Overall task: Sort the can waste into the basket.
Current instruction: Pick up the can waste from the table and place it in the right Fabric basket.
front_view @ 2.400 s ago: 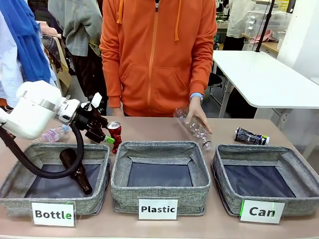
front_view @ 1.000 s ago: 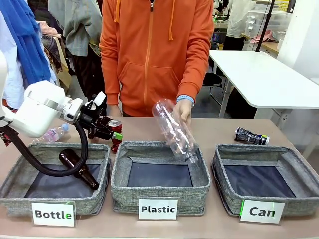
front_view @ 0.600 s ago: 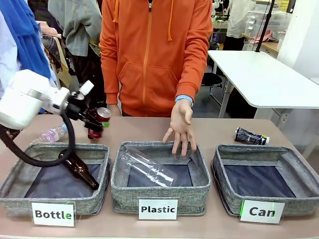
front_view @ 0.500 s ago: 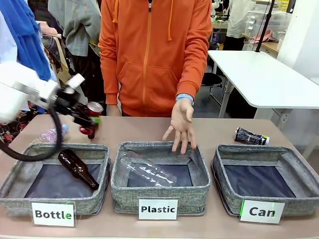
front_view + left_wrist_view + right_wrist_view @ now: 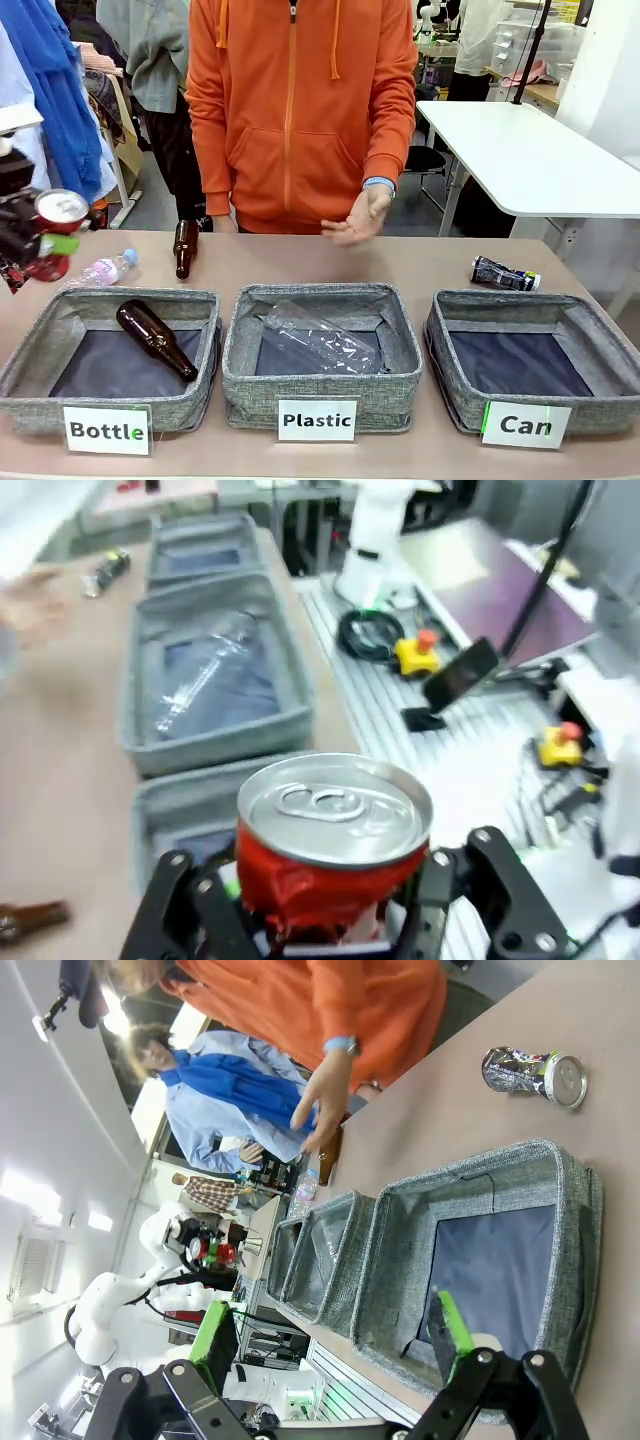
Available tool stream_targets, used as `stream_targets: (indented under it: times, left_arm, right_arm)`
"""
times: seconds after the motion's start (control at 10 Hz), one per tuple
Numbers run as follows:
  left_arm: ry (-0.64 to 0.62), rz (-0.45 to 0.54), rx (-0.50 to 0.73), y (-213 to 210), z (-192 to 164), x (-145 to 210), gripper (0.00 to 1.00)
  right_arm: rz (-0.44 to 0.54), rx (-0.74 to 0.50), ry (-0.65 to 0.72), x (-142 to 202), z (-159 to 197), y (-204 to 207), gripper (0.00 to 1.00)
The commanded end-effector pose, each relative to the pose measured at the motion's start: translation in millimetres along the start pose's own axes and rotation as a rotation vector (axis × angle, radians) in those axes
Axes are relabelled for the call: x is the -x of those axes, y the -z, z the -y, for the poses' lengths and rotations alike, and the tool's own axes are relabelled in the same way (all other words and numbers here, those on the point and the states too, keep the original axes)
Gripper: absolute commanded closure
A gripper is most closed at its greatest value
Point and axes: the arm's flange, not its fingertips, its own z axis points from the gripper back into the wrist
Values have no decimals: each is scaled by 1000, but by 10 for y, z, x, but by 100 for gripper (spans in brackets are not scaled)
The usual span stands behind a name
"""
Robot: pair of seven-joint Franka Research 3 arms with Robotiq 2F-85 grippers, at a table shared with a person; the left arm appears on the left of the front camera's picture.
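At your nine o'clock, at the front view's left edge, the left gripper (image 5: pixel 42 245) is clamped on the red can (image 5: pixel 58 212), which it holds above the table (image 5: pixel 300 262). The can's body looks dented, though the wrist view is blurred. Toward ten o'clock a small clear bottle (image 5: pixel 105 268) lies on the table, with a second brown bottle (image 5: pixel 184 248) on its side beside it. In front of them the Bottle basket (image 5: pixel 110 296) holds a brown bottle (image 5: pixel 155 340) on its side. At centre, the Plastic basket (image 5: pixel 320 400) contains a clear plastic bottle (image 5: pixel 320 340), and at twelve o'clock the person's hand (image 5: pixel 360 215) is raised above the table. At two o'clock the black can (image 5: pixel 505 273) lies on the table just behind the Can basket (image 5: pixel 520 300). The right gripper (image 5: pixel 335 1345) is spread wide, with nothing between its fingers.
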Motion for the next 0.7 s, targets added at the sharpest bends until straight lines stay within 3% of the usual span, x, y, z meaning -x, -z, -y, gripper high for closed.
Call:
stream_targets:
  times: [0.0, 0.1, 0.2, 0.5, 0.6]
  left_arm:
    - [21, -41, -37, 212, 300, 94, 100]
    - [12, 13, -123, 75, 225, 183, 100]
    - [-2, -25, 3, 107, 206, 49, 100]
    - [-5, -28, -26, 149, 271, 112, 100]
    - [-1, 17, -35, 569, 100, -97, 100]
  right_arm:
    - [20, -17, -29, -17, 8, 8, 0]
    - [20, -17, -29, -17, 8, 8, 0]
    - [20, -17, -29, -17, 8, 8, 0]
    - [20, -17, -29, -17, 8, 8, 0]
    - [0, 0, 0, 0, 0, 0, 0]
